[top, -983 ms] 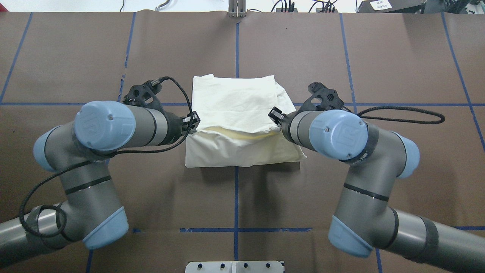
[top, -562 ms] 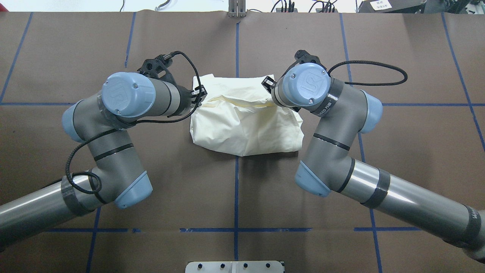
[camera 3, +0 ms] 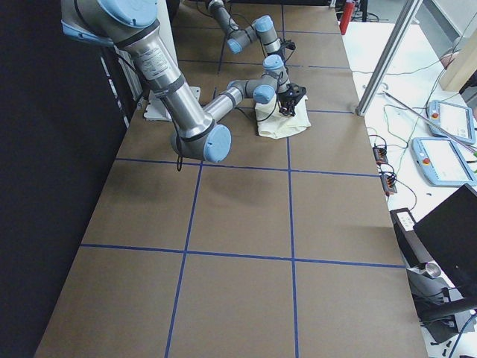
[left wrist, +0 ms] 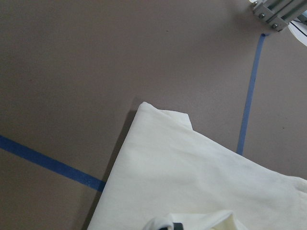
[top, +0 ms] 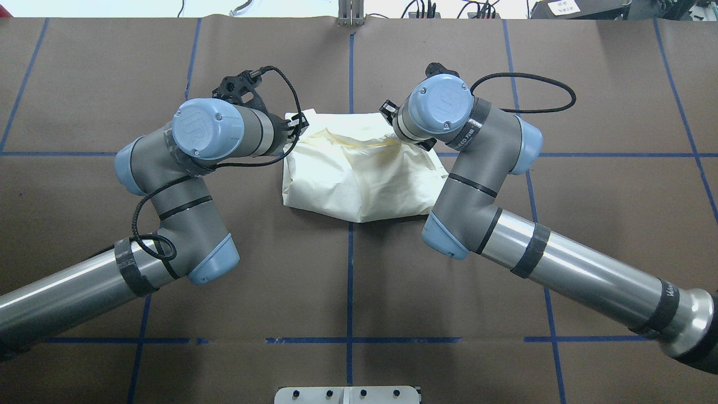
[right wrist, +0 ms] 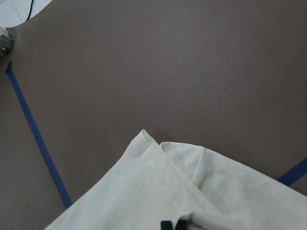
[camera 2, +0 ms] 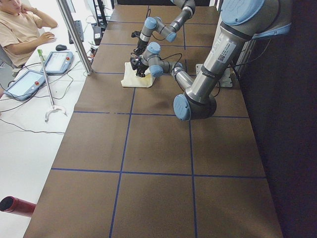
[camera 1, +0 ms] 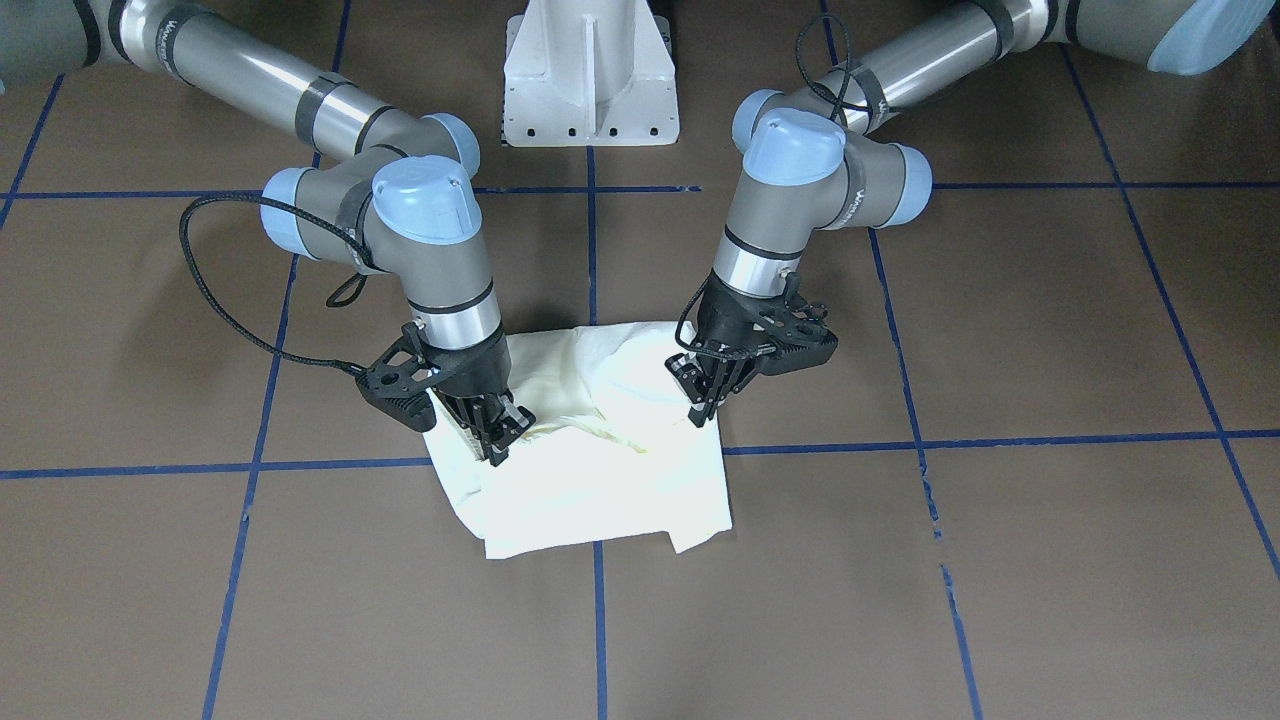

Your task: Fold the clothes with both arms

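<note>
Shirt [top: 359, 179] bulging between left gripper [top: 295, 128] and right gripper [top: 389, 109], blocking middle. Black cables [top: 521, 73] looping beside both wrists. Bare table [top: 606, 224] lying open outward; metal post [top: 350, 11] standing at far edge.

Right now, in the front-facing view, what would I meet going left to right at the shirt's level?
black cable loop → right gripper → T-shirt, held between the two grippers → left gripper
</note>
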`<action>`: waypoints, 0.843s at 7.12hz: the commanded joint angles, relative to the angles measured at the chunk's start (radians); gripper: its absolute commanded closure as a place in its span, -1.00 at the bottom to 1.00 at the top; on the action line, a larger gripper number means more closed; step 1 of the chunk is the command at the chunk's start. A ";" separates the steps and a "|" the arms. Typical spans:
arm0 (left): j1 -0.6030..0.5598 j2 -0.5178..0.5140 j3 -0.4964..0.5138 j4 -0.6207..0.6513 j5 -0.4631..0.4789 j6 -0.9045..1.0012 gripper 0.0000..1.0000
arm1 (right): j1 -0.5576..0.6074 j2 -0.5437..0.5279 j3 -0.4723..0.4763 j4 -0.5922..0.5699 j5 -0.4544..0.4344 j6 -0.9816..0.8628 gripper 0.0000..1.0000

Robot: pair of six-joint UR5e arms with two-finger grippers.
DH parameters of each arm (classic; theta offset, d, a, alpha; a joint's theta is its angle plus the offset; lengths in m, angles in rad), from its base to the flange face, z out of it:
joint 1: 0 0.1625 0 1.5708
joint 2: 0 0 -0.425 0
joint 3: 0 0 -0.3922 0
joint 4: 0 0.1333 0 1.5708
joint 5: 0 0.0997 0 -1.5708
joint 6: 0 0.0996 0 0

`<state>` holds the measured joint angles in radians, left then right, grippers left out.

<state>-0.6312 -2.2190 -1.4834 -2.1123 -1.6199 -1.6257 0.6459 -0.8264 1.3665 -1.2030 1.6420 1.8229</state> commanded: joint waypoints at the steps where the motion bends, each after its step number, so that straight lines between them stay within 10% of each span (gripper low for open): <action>1: -0.025 -0.002 0.063 -0.072 0.002 0.029 1.00 | 0.014 0.029 -0.065 0.023 0.012 -0.016 1.00; 6: -0.025 -0.061 0.218 -0.173 0.021 0.030 1.00 | 0.024 0.035 -0.152 0.126 0.010 -0.019 1.00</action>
<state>-0.6565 -2.2712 -1.2999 -2.2558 -1.6131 -1.5954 0.6703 -0.7921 1.2184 -1.0799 1.6524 1.8044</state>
